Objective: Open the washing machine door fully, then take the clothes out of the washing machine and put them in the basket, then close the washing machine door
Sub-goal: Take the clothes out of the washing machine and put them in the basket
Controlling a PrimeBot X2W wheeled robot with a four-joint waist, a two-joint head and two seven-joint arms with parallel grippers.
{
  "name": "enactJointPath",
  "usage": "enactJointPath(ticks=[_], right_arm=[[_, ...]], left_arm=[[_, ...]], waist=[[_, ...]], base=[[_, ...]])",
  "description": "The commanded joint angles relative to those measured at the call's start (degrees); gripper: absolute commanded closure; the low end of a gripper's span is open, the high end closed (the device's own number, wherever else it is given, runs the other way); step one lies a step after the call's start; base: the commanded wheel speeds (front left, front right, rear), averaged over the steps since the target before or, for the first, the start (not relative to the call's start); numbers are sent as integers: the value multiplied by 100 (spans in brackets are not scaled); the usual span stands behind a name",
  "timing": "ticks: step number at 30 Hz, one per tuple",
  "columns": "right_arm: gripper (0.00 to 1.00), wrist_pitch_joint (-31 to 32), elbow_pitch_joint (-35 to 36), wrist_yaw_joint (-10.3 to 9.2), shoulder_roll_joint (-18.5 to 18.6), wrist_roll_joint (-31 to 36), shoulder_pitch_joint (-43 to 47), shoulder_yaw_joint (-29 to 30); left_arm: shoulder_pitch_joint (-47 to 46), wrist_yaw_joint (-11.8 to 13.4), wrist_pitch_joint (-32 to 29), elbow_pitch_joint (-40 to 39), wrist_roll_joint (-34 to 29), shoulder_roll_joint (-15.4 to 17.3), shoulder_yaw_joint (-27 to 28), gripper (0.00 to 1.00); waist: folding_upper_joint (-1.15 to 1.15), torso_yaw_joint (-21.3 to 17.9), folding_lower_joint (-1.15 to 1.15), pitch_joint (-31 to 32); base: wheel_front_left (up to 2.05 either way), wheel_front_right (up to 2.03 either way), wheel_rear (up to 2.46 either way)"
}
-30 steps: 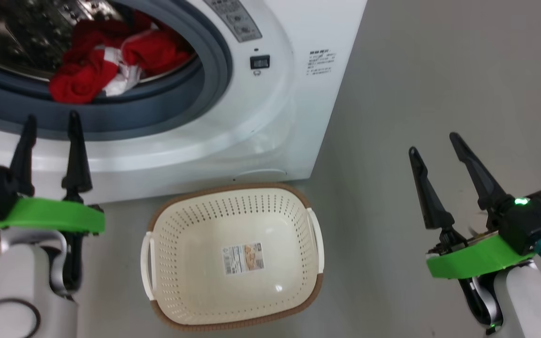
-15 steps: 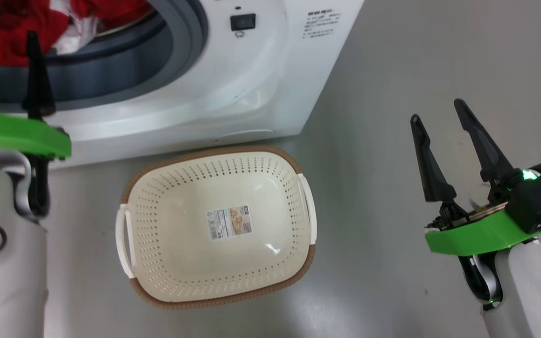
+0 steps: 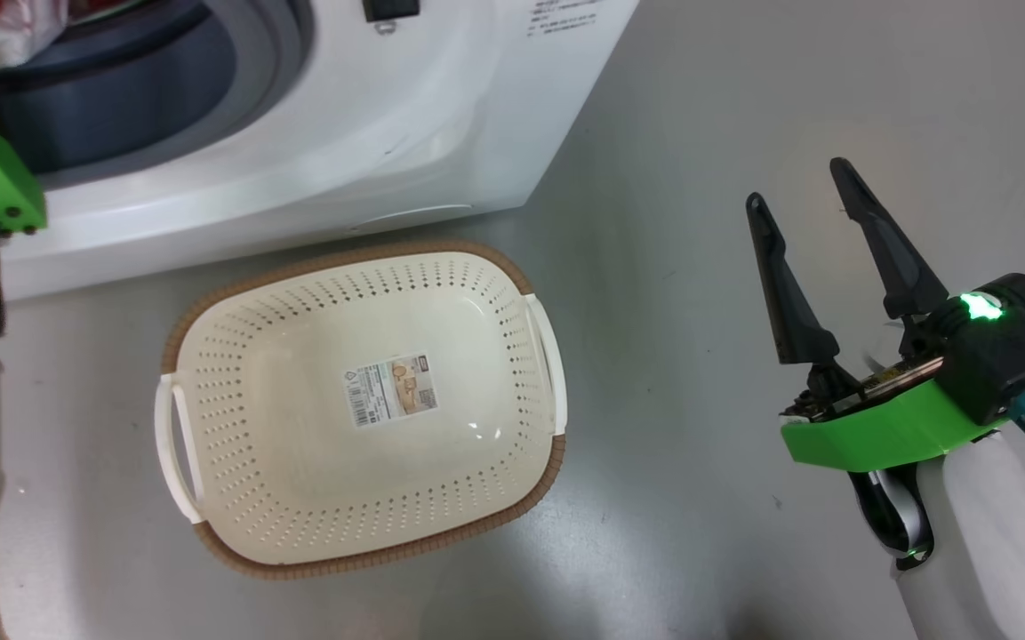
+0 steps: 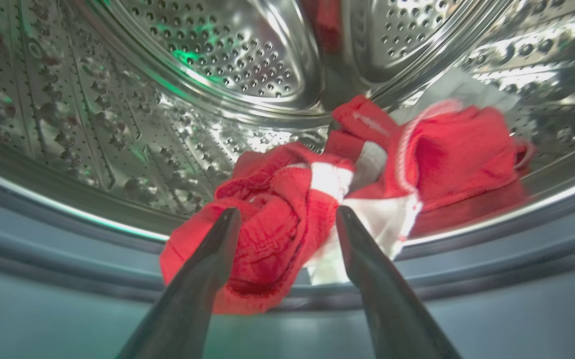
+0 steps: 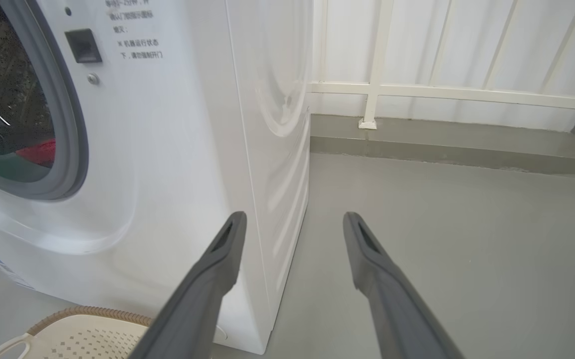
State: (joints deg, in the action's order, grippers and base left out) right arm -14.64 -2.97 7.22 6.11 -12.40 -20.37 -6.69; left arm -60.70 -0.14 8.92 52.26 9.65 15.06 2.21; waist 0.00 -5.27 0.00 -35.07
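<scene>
The clothes [image 4: 317, 199] lie in a bright red heap with white trim at the front of the perforated steel drum [image 4: 227, 60]. One fold spills over the drum's lip toward the grey rubber ring [image 4: 68, 299]. The washing machine [image 3: 343, 116] stands on the grey floor [image 3: 699, 133] with its mouth uncovered.

The left tool [image 4: 287, 212] points into that mouth, its two dark fingers spread wide and released, gripping nothing. The red heap sits just ahead of the tips and between them. The wrist view does not show whether either finger touches the fabric.

The basket [image 3: 263, 444] rests on the floor just in front of the machine's lower front. It is upright, with a label sticker [image 3: 390, 389] on its bottom and no garment in it.

The right tool [image 3: 796, 182] hangs over bare floor well to the right of the basket, its fingers apart and holding nothing. In its own wrist view it [image 5: 293, 217] aims past the machine's front corner toward a white railing [image 5: 377, 65].
</scene>
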Motion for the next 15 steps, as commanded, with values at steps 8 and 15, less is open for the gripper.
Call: enactJointPath(ticks=[8, 15], right_arm=[[0, -36, 108, 26, 34, -147, 8, -382], [0, -36, 26, 26, 40, -343, -63, -672]], left_arm=[[-399, 324, -398, 325, -271, 586, -84, 0], [-638, 511, -1067, 722, -551, 877, -405, 0]], waist=[[0, -146, 0, -150], [0, -281, 0, -197]], base=[[0, 0, 0], [0, 0, 0]])
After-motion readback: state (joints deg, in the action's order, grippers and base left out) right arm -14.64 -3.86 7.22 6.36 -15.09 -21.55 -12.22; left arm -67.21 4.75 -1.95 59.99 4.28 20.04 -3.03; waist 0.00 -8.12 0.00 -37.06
